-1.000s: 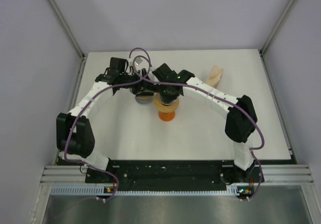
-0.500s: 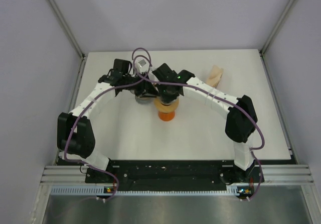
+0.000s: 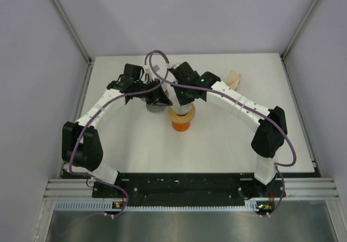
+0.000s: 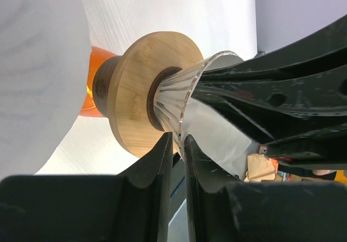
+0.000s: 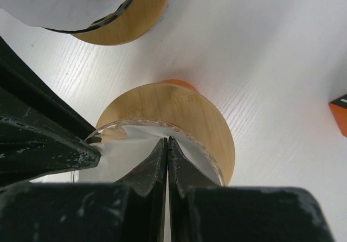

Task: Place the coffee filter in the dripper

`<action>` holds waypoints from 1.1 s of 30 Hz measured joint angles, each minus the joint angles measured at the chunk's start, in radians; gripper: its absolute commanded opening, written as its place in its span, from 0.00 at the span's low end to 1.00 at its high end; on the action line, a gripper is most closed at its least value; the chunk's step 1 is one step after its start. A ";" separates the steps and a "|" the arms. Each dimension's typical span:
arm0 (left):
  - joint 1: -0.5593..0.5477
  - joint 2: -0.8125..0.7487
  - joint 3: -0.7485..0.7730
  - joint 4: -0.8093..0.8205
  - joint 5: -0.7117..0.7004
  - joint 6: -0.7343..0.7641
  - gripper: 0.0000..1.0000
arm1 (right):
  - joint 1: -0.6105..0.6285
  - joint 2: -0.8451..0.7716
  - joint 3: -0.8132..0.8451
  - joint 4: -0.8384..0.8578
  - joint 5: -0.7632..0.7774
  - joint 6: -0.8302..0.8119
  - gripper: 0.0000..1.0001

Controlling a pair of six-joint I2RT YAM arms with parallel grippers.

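1. Glass dripper (image 4: pixel 174 98): the left gripper (image 4: pixel 175 144) is clamped on its rim, likely to steady it.
2. White filter (image 5: pixel 126 151): lies inside the dripper. The right gripper (image 5: pixel 166 142), jaws together, apparently tamps it home.

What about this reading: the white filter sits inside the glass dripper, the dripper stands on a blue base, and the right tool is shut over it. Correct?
Not quite. The base is orange, not blue, as the top external view shows. The rest stands: the white filter sits inside the glass dripper, and the right tool is shut over it.
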 measured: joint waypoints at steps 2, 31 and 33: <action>-0.002 0.000 0.003 -0.003 -0.003 0.007 0.18 | -0.004 -0.017 0.000 0.001 0.001 -0.006 0.00; -0.006 0.000 0.116 -0.089 -0.024 0.090 0.65 | -0.066 -0.246 -0.057 0.020 0.053 -0.043 0.00; -0.005 0.000 0.167 -0.123 -0.037 0.121 0.69 | -0.088 -0.274 -0.074 0.019 0.063 -0.043 0.05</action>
